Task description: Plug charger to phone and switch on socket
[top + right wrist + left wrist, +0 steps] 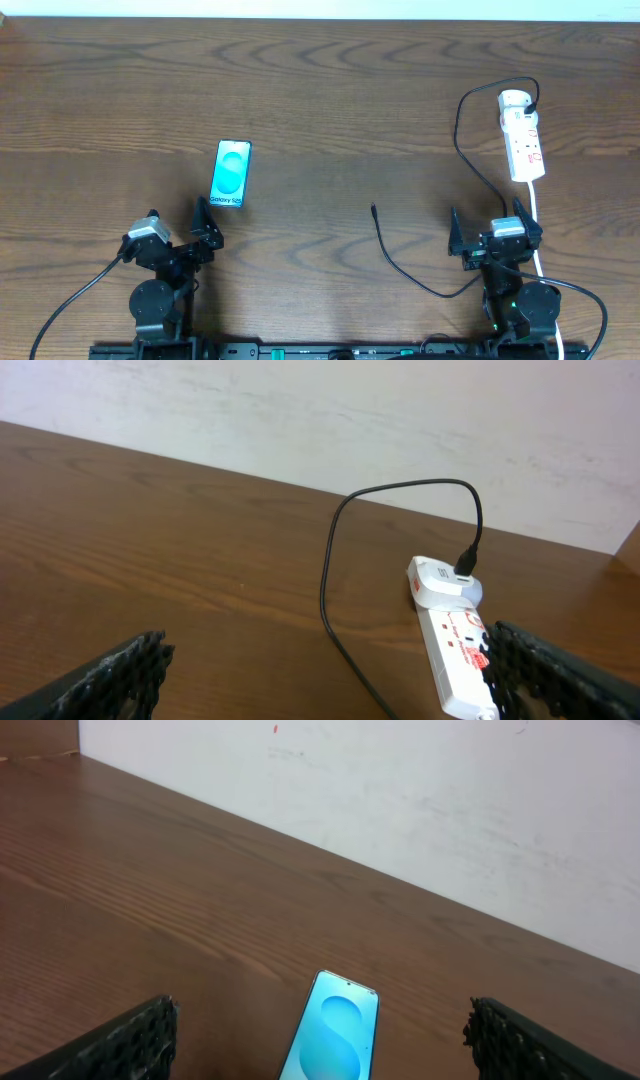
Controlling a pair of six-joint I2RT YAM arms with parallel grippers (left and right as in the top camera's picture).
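Note:
The phone (231,174) lies flat on the table left of centre, cyan screen up, white text strip at its near end. It also shows in the left wrist view (335,1038), between my open fingers. My left gripper (207,226) is open and empty just in front of it. The socket (523,135), a white power strip, lies at the far right with a white adapter plugged in. It shows in the right wrist view (455,650). The charger cable (466,150) runs from the adapter down to its free connector (373,209) at centre. My right gripper (490,233) is open and empty.
The socket's white cord (537,235) runs down past my right arm. Thick black base cables (70,300) trail at the near left and near right. A white wall (450,810) stands beyond the table's far edge.

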